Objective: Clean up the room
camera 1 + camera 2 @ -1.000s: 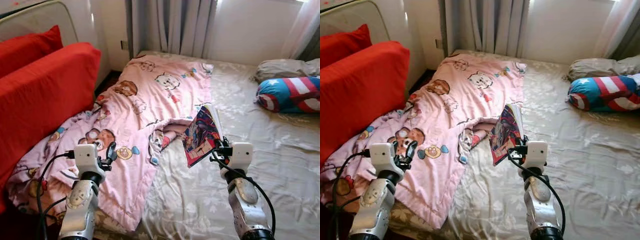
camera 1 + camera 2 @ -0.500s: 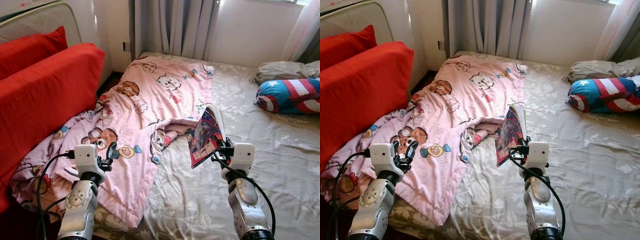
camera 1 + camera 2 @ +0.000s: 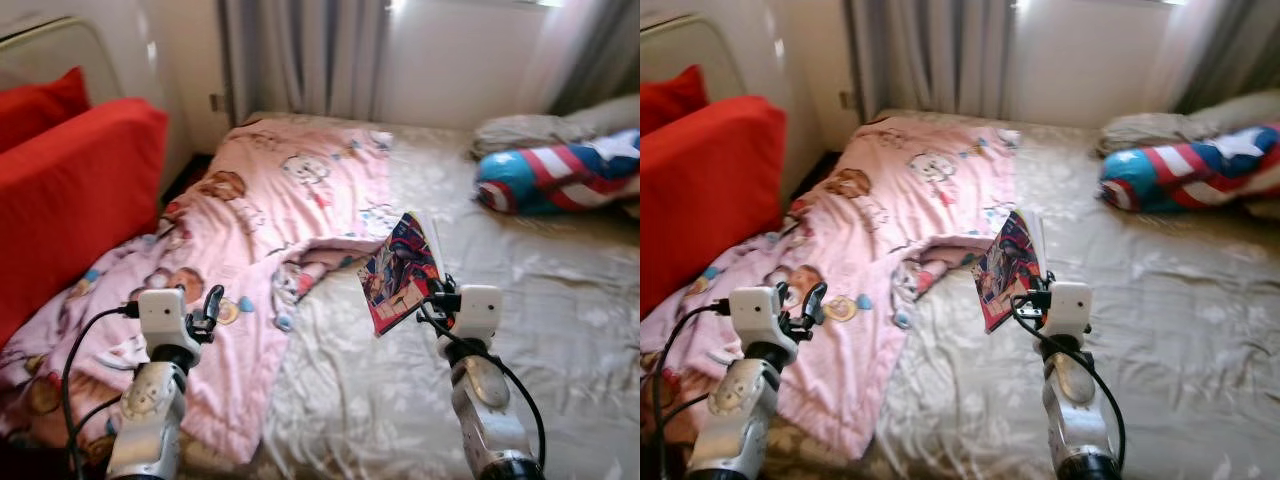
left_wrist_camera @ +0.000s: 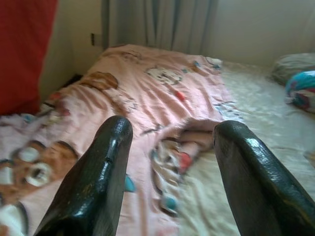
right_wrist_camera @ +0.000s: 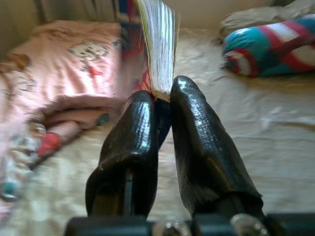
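My right gripper (image 3: pixel 438 296) is shut on a colourful comic book (image 3: pixel 400 271), holding it upright above the beige bed sheet (image 3: pixel 560 330). In the right wrist view the book's page edges (image 5: pixel 160 44) rise from between the two black fingers (image 5: pixel 133 142). My left gripper (image 3: pixel 210 303) stands open and holds nothing, above the near part of a pink cartoon blanket (image 3: pixel 270 210) that lies rumpled across the bed's left half. In the left wrist view its fingers (image 4: pixel 98 182) spread wide over the blanket (image 4: pixel 147 88).
Red cushions (image 3: pixel 60 190) lean against the headboard at left. A blue, red and white shield-print pillow (image 3: pixel 560 175) and a beige pillow (image 3: pixel 520 130) lie at the far right. Grey curtains (image 3: pixel 300 50) hang behind the bed.
The whole scene has shifted left, so the camera has turned to the right. Both grippers have moved a little, the right one still holding the book.
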### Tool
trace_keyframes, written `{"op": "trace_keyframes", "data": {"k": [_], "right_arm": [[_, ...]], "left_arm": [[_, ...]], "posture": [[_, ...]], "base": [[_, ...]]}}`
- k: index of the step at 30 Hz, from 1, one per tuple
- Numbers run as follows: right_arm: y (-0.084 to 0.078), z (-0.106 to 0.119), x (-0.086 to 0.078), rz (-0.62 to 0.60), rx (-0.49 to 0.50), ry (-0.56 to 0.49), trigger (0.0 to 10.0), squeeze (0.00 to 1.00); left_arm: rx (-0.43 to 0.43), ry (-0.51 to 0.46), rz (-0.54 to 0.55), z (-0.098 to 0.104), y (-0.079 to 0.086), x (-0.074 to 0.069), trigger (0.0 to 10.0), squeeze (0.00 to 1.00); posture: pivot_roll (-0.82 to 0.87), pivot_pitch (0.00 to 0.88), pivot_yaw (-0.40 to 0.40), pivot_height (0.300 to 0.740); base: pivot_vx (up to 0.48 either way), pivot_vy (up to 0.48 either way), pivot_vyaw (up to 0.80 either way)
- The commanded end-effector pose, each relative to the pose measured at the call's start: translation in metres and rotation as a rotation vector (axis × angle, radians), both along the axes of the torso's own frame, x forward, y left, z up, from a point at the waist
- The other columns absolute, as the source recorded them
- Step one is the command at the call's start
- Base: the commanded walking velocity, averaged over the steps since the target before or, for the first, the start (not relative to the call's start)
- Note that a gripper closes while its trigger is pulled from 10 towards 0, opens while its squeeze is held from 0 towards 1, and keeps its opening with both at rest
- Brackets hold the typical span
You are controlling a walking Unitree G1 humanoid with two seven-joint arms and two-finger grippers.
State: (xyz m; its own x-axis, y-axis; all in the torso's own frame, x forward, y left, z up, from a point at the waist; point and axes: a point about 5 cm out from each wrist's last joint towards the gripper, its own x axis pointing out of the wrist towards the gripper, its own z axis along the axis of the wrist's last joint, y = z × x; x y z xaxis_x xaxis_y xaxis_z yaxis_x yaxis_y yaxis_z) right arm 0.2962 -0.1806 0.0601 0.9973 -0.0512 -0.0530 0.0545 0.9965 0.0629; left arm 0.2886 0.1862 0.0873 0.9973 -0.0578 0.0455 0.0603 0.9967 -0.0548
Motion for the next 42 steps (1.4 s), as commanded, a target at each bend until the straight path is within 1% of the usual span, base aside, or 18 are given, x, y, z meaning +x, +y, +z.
{"op": "trace_keyframes", "data": {"k": [1, 21, 30, 34, 42], "right_arm": [[0.0080, 0.0184, 0.0093, 0.018, 0.013, -0.082, 10.0, 0.00], [0.0096, 0.0178, 0.0083, 0.027, 0.001, -0.081, 10.0, 0.00], [0.0089, 0.0156, 0.0080, 0.021, 0.007, -0.065, 10.0, 0.00], [0.0093, 0.0156, 0.0079, 0.023, 0.005, -0.066, 10.0, 0.00], [0.0116, 0.0166, 0.0073, 0.030, 0.001, -0.077, 10.0, 0.00]], "left_arm": [[0.023, -0.002, 0.033, 0.0010, 0.0127, -0.0020, 10.0, 0.00], [0.022, -0.008, 0.036, 0.0014, 0.0131, -0.0026, 10.0, 0.00], [0.022, -0.008, 0.036, 0.0009, 0.0127, -0.0023, 10.0, 0.00], [0.021, -0.008, 0.034, 0.0010, 0.0122, -0.0019, 10.0, 0.00], [0.020, -0.011, 0.033, 0.0015, 0.0115, -0.0015, 10.0, 0.00]], "posture": [[0.05, 0.051, -0.062, 0.740], [0.05, 0.055, -0.063, 0.740], [0.05, 0.054, -0.064, 0.740], [0.05, 0.053, -0.064, 0.740], [0.05, 0.046, -0.063, 0.740]], "base": [[0.000, -0.244, 0.00], [0.000, -0.253, 0.00], [0.000, -0.259, 0.00], [0.000, -0.278, -0.62], [0.000, -0.281, 0.00]]}}
